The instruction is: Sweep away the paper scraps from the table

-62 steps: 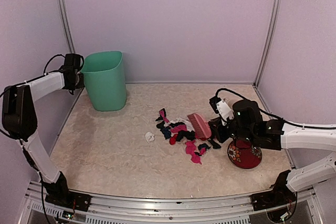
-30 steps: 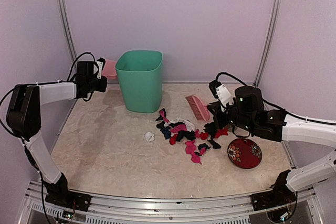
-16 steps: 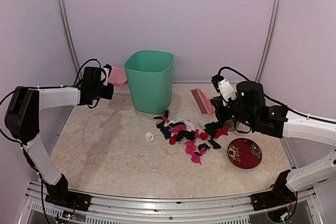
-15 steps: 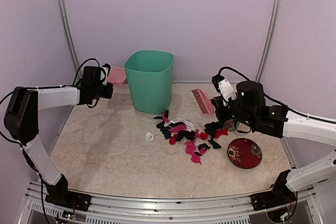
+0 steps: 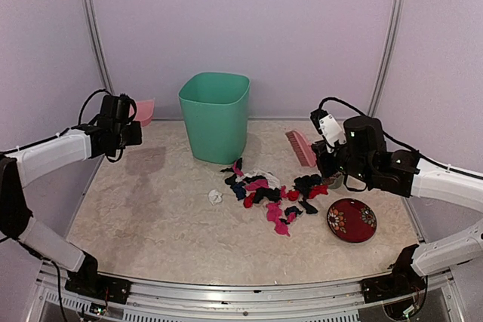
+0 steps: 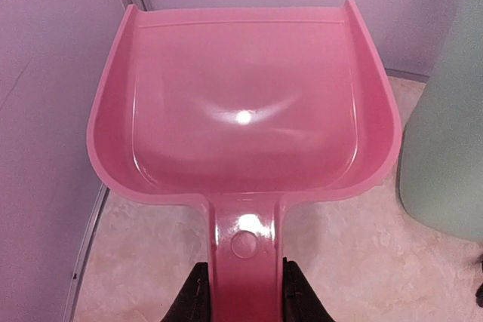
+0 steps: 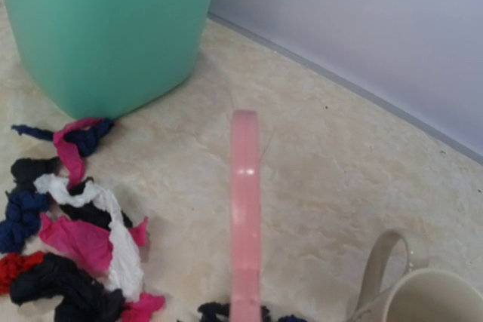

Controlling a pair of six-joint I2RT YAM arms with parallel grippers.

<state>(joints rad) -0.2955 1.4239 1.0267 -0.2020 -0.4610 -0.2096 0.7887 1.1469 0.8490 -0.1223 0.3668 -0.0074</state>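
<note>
both arms are holding sweeping tools while the paper scraps [image 5: 268, 194] are lying in a heap on the surface [image 5: 151, 216].
the left gripper [image 6: 242, 301] is clamping the handle of a pink dustpan [image 6: 241, 111] between its two black fingers, keeping the pan raised near the far left corner with its open mouth facing the back wall. the right gripper [image 5: 326, 150] is gripping a pink brush [image 5: 300, 147] that is sticking out toward the far edge, above the surface just beyond the heap. the scraps, black, magenta, red, white and dark blue, are sitting bunched together right of centre, with one white bit lying apart on their left. a green bin [image 5: 215, 115] is standing by the far edge, a red plate [image 5: 352, 220] is resting near the right edge, and a cream cup [image 7: 411, 292] is showing in the right wrist view beside the brush.
</note>
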